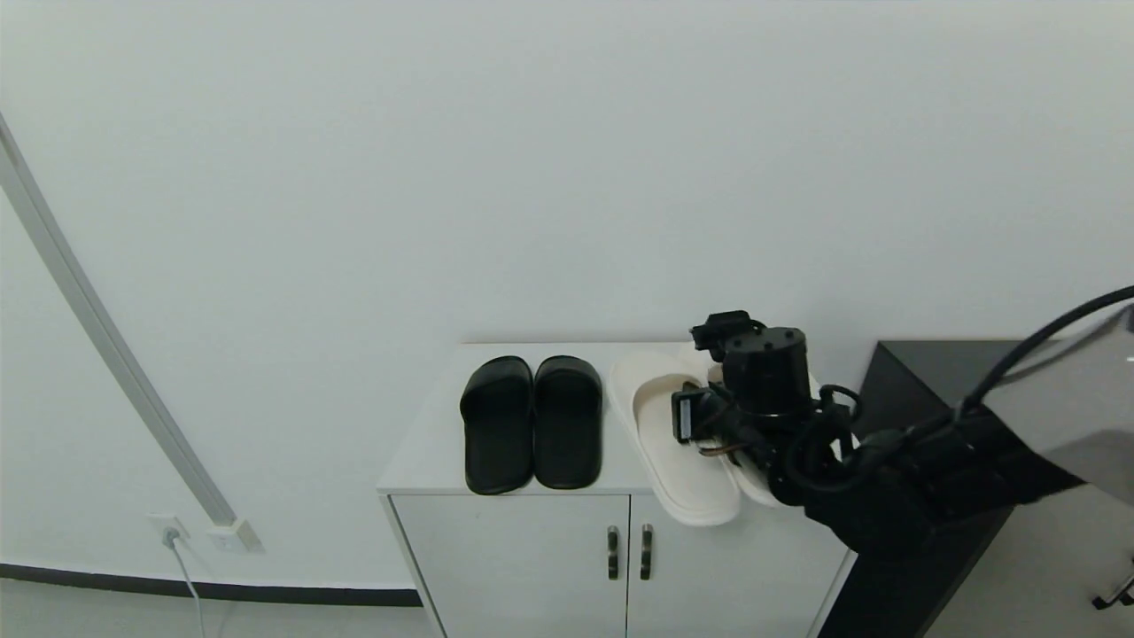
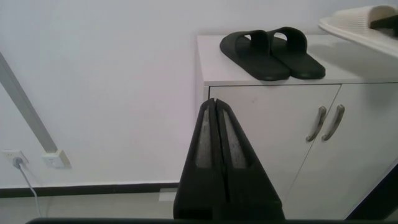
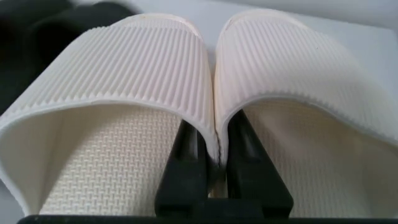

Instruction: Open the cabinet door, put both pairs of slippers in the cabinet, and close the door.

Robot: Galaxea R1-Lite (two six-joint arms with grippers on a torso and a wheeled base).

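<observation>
A white cabinet [image 1: 523,549] stands against the wall with both doors shut, its two handles [image 1: 629,551] meeting in the middle. A pair of black slippers [image 1: 532,424] lies side by side on its top, left of centre. To their right the white slippers [image 1: 682,461] stick out past the front edge. My right gripper [image 3: 215,134] has one finger inside each white slipper and is shut on their adjoining straps. My left gripper [image 2: 214,106] is shut and holds nothing, low in front of the cabinet's left door [image 2: 267,137].
A black box-like unit [image 1: 939,372] stands right of the cabinet, close to my right arm. A white conduit [image 1: 106,337] runs diagonally down the wall to a socket [image 1: 168,532] with a cable, left of the cabinet. Bare floor lies there.
</observation>
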